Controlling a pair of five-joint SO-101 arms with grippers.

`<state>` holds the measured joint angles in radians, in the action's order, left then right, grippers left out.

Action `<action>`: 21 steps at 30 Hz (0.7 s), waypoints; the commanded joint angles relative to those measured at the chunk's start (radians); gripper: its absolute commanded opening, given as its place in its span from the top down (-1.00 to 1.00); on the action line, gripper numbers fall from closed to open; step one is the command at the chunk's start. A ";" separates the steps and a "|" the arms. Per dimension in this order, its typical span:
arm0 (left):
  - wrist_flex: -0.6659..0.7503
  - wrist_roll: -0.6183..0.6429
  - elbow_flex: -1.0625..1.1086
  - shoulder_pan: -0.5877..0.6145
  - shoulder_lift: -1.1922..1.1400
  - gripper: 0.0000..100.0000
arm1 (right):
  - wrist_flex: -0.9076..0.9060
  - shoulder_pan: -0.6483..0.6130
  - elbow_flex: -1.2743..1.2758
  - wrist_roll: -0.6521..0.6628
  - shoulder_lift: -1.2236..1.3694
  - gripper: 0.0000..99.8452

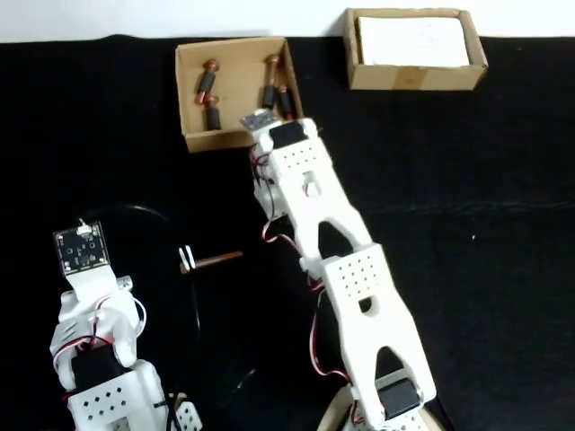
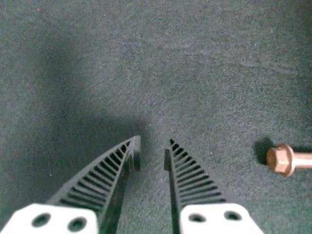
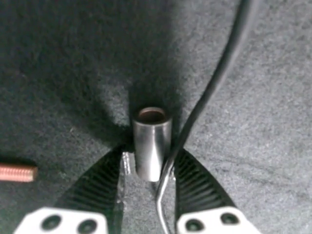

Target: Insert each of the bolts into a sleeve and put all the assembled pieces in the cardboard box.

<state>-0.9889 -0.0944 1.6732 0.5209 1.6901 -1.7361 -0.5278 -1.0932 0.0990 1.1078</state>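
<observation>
1. The sleeve point(image 3: 152, 146) stands upright on the dark cloth point(image 3: 58, 73) between my right jaws point(image 3: 151, 157). They sit close on either side of it, but I cannot tell whether they pinch it.
2. A black cable point(image 3: 219, 73) passes between the sleeve and one jaw.
3. The bolt point(image 3: 17, 172) lies flat just beside the sleeve, threaded end toward it.
4. My left jaws point(image 2: 153, 146) hang partly open and empty over bare cloth, near the bolt's hex head.
5. The box point(image 1: 225, 139), at the far side of the bench point(image 1: 503, 269), holds four sleeved bolts point(image 1: 208, 79). An arm point(image 1: 305, 180) has its wrist over the box's near corner.
6. A second box point(image 1: 413, 76), apart from the first, holds a white sheet point(image 1: 413, 40). Behind both is a pale wall point(image 1: 90, 18).
</observation>
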 commanded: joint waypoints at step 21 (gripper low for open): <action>-0.701 0.118 -1.474 -0.433 -1.162 0.74 | 0.174 0.344 0.901 -0.060 -0.653 0.99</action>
<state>-1.5275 -0.0713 0.5317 0.1956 0.7940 -1.6379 -0.2041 -0.2969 0.0683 0.5692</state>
